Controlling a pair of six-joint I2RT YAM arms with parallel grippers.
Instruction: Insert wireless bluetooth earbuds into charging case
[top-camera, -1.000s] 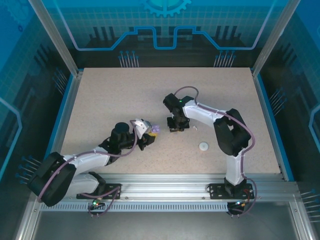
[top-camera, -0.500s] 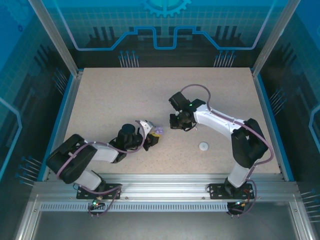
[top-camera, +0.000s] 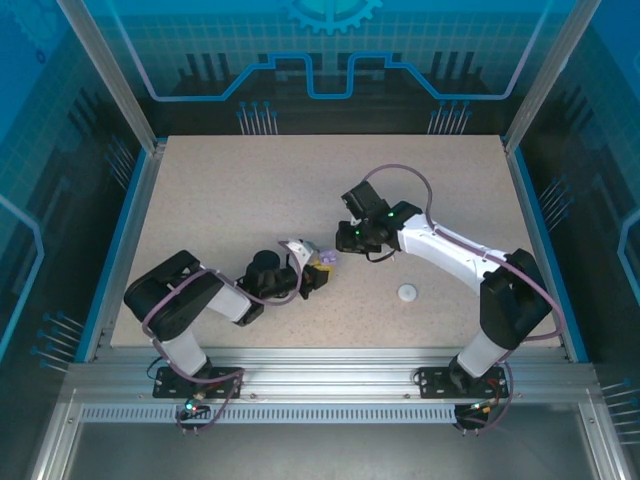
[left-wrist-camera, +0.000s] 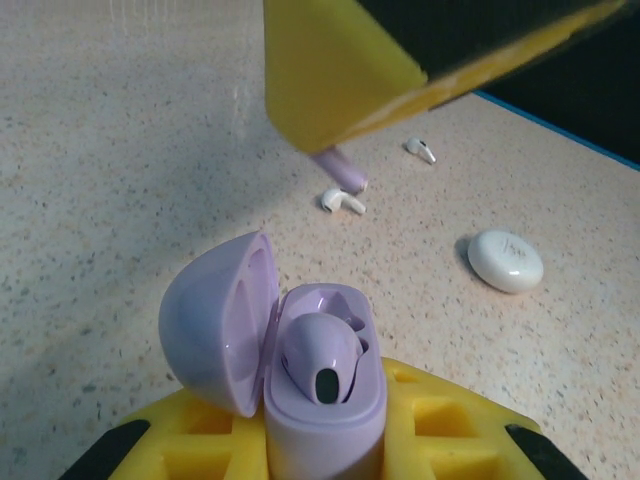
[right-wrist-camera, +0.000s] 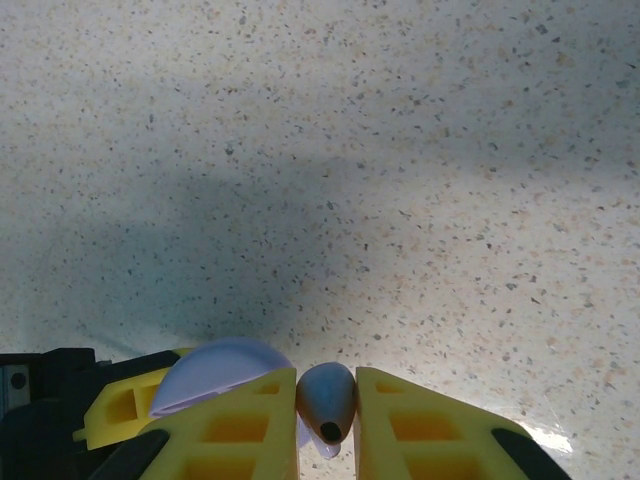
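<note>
Left wrist view tells me most. My left claw (top-camera: 318, 280) is clamped tight on the base of the purple case (left-wrist-camera: 325, 440), holding it over the middle of the table (top-camera: 230, 190), a little toward the near edge, with the lid (left-wrist-camera: 215, 320) swung open to one side. One seated earbud (left-wrist-camera: 320, 362) is already in its socket. The space beside it looks free, though I can't see right into it. My right claw (right-wrist-camera: 327, 385) is pinched shut on the other purple earbud (right-wrist-camera: 327, 402), which is gripped between the yellow fingers (right-wrist-camera: 240, 430). It hangs just beyond the open case and above it, not touching. I judge the purple pair half done: one bud is in, and one is in hand and has to go down into the free socket before the lid can close. Toward the right edge a nearer white earbud (left-wrist-camera: 343, 201) and a farther white earbud (left-wrist-camera: 421, 150) lie loose on the table. The white case (left-wrist-camera: 505, 260) sits shut close by, toward the near edge, so that set looks untouched. A faint grey mark shows on its top, too small to read, and I find no other writing.
</note>
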